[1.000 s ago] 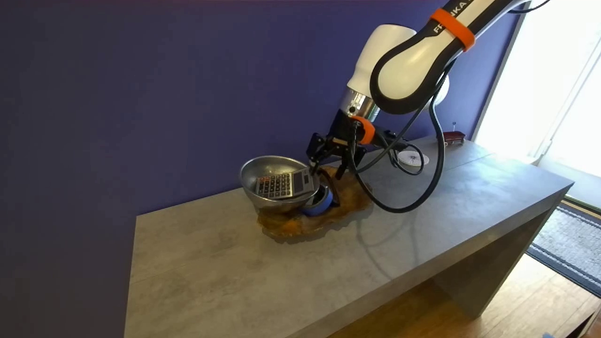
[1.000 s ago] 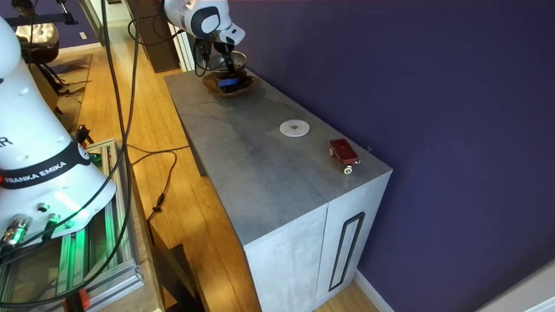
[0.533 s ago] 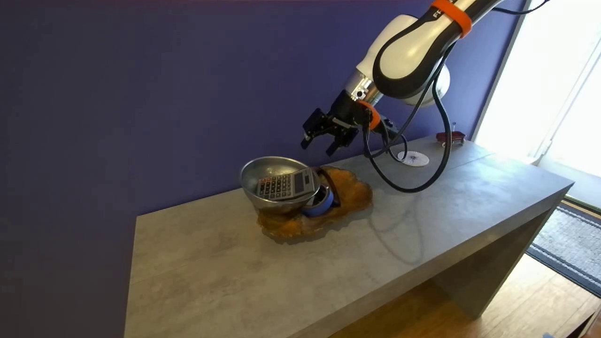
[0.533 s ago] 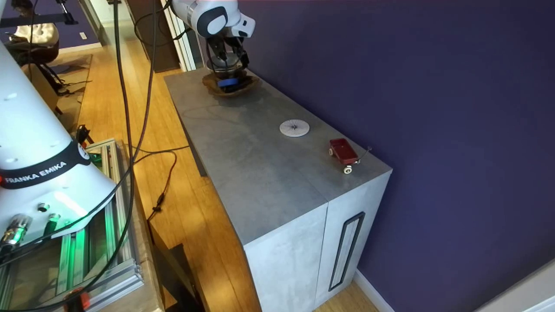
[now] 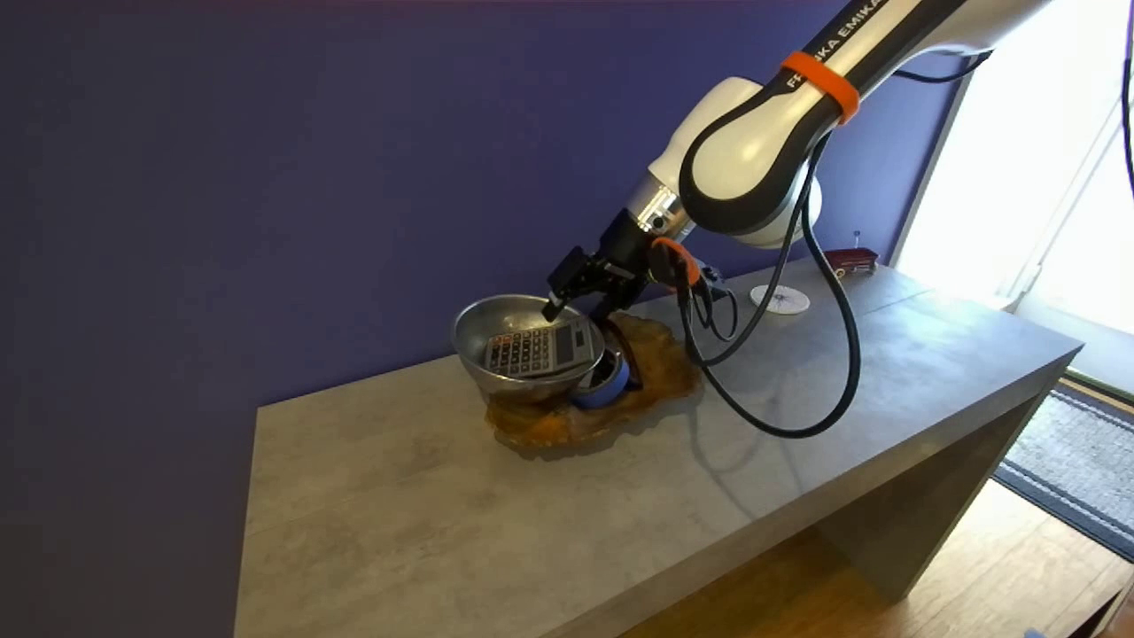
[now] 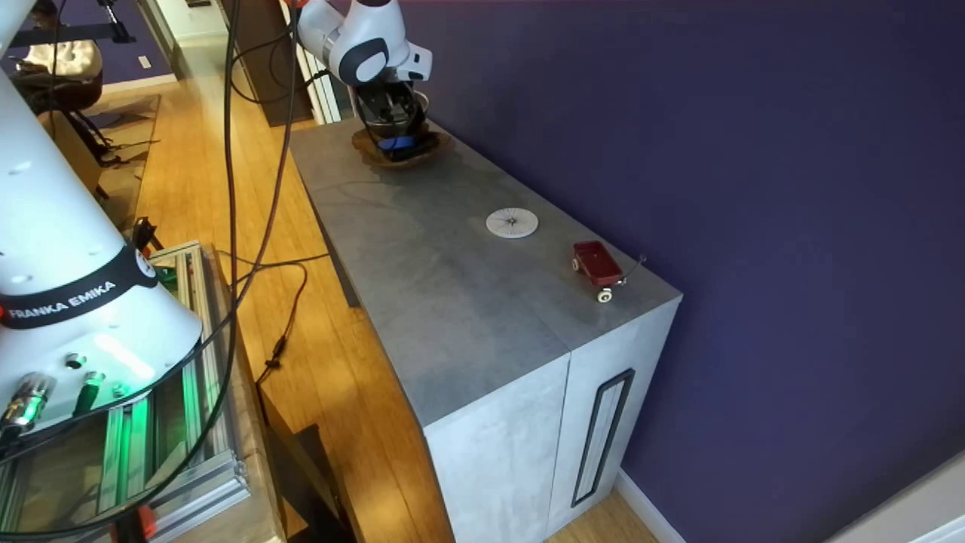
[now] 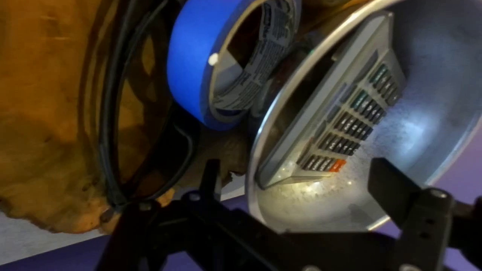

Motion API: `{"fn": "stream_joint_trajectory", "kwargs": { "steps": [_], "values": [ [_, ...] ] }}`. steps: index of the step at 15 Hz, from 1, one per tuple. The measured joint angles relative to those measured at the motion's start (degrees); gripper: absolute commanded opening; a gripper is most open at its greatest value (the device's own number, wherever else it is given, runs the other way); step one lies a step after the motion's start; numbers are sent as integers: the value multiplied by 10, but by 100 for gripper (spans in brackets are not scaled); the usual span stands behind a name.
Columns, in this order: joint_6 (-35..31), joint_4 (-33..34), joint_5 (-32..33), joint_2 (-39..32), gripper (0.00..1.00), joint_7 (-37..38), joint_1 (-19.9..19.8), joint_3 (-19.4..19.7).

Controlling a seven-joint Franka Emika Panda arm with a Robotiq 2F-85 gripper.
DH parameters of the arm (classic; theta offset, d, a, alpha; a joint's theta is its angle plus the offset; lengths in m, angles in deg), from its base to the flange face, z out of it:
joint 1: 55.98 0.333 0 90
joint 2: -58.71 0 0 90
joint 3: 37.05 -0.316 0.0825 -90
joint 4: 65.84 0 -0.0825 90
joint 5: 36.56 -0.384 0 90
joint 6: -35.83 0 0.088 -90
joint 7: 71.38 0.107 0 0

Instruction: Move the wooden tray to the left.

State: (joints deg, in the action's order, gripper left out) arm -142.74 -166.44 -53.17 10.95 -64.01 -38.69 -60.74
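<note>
Tray point(image 5: 666, 359), wooden: one, orange-brown, irregular outline, lying on the grey tabletop point(image 5: 399, 496) near the purple wall point(image 5: 310, 177); white disc point(image 6: 513, 223) and red toy wagon point(image 6: 598, 264) well apart from it in both exterior views.
Metal bowl point(image 7: 410, 131): one, silver, at the tray's end away from the disc.
Calculator point(image 7: 335, 109): one, tilted inside the bowl, keys showing.
Tape roll point(image 7: 196, 64): one, blue, on the tray just beside the bowl.
Black looped item point(image 7: 107, 150): one, on the tray by the tape; I cannot tell what it is.
Gripper point(image 7: 295, 163): one, mine, above tray and bowl, fingers spread wide, holding nothing; in the wrist view I see the bowl's rim between them.
</note>
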Motion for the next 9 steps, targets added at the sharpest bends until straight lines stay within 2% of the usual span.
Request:
{"fn": "stream_joint_trajectory", "kwargs": {
  "steps": [2, 3, 5, 9],
  "values": [
    [-29, 15, 0, -12, 100, 2, 9, 1],
    [-36, 21, 0, -17, 75, 3, 13, 3],
    [-37, 34, 0, -23, 66, 3, 18, 10],
    [-36, 54, 0, -38, 36, 3, 32, 29]
  ]
}}
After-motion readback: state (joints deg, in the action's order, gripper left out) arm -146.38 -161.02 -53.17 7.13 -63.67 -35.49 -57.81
